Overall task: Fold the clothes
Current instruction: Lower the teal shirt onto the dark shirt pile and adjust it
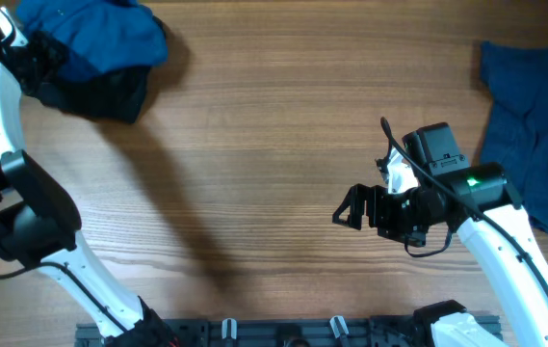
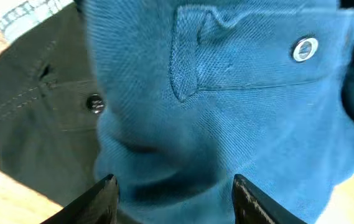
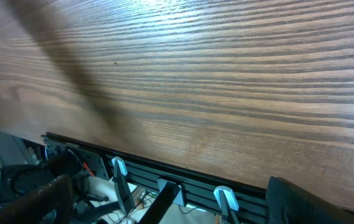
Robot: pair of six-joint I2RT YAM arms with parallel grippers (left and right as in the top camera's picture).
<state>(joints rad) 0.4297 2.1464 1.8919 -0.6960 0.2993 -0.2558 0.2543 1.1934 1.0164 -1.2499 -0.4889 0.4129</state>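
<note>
Left gripper [image 2: 177,193]: jaws apart over the cloth, nothing pinched that the wrist view shows; I read it as released. Directly under it lies the medium-blue cotton polo shirt [image 2: 226,124], placket and white button [image 2: 305,48] facing up. The shirt is bunched and lies partly over a black buttoned garment [image 1: 110,96]. Both sit in the far left corner of the wooden desk [image 1: 274,116].

Right gripper [image 1: 348,206]: spread wide, empty, over bare desk toward the near edge, well apart from the pile. A darker dull-blue garment [image 1: 534,125] lies crumpled at the right edge.

Step in hand, as judged: taking up the polo. To do it well:
- pinch one layer of blue at a shoulder or hem
- keep clear of the black cloth
- draw it to the desk's middle and spread it flat before any fold
</note>
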